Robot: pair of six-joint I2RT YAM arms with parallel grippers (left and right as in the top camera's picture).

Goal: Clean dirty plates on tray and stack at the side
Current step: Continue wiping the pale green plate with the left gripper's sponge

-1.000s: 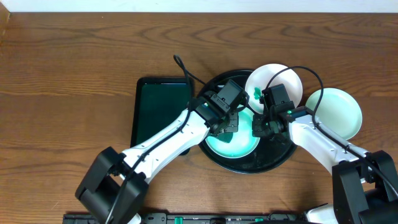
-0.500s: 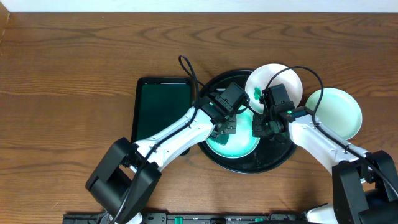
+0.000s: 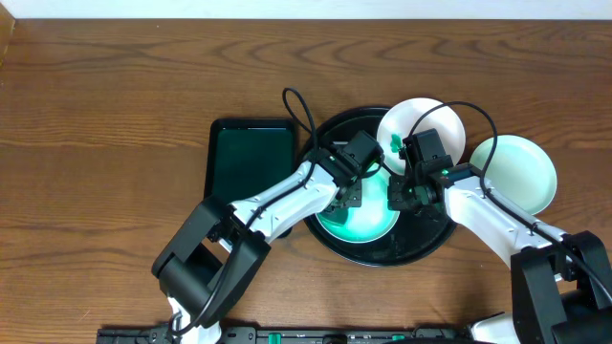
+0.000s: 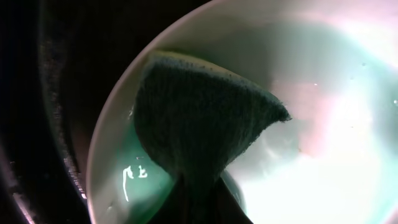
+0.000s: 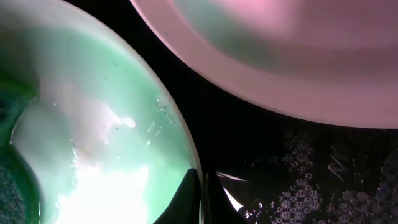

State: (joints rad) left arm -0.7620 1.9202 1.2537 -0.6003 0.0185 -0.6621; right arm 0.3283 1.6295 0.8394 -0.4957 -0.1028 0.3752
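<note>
Step in hand: wiping the pale mint round plate (image 3: 368,223), which lay from the middle to the near edge of the large round glossy black tray (image 3: 424,244).

- **Left gripper** (image 3: 350,196): clamped tight on a dark green sponge (image 4: 199,124). The sponge face was pressed into the plate's bowl, close to its left rim.
- **Right gripper** (image 5: 200,191): closed on the same plate's right rim, pinning it to the tray.
- **White round plate** (image 3: 430,117): sat tilted over the tray's far right edge, with a small green smear (image 3: 395,143) on its left side.
- **Third pale mint plate** (image 3: 516,172): lay on the wooden worktop (image 3: 115,105) just beside the tray's right edge, likely the stack spot.
- **Dark green rectangular tray** (image 3: 249,167): sat just beside the black tray's left edge.

Doing it well, as a judgement:
- The sponge would need to stay flat and sweep the whole bowl, not only the left part.
- Pressure should be moderate, since pushing hard near the rim could tip the plate.
- The plate looked glossy and maybe wet, so the right pinch had to hold firm or the plate would spin on the slick tray.
- The two wrists were close together, so strokes should be short and kept away from the tilted plate.
</note>
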